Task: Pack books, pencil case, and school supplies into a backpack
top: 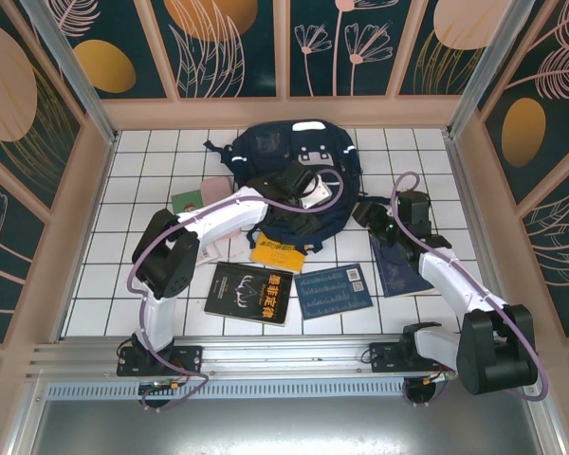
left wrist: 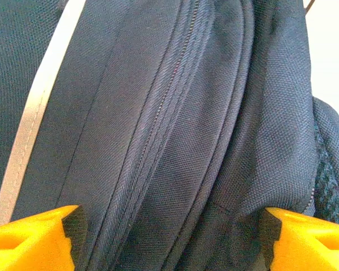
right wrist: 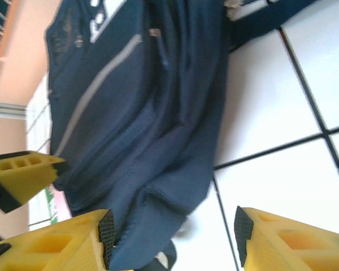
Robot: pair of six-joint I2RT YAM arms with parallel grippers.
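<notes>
Nearest me, in front of the backpack (top: 266, 147), lies the black book (top: 249, 292); I cannot read its Chinese title at this size. Sweeping rightward: green book (top: 188, 200) left of the backpack, orange-yellow book (top: 277, 256) at its front edge, blue books (top: 334, 290) front-right. I judge nothing packed yet. Left gripper (left wrist: 169, 237) is spread wide over the closed zip (left wrist: 169, 113); right gripper (right wrist: 172, 231) stands open at the backpack's right side.

Left arm (top: 220, 214) and right arm (top: 452, 277) looked identical: white link shells, chunky black joint housings, black base blocks, a lilac cable (top: 130, 275) looped along each, plus yellow-orange hollow-moulded fingers (left wrist: 25, 240) with black textured pads (right wrist: 106, 234).
</notes>
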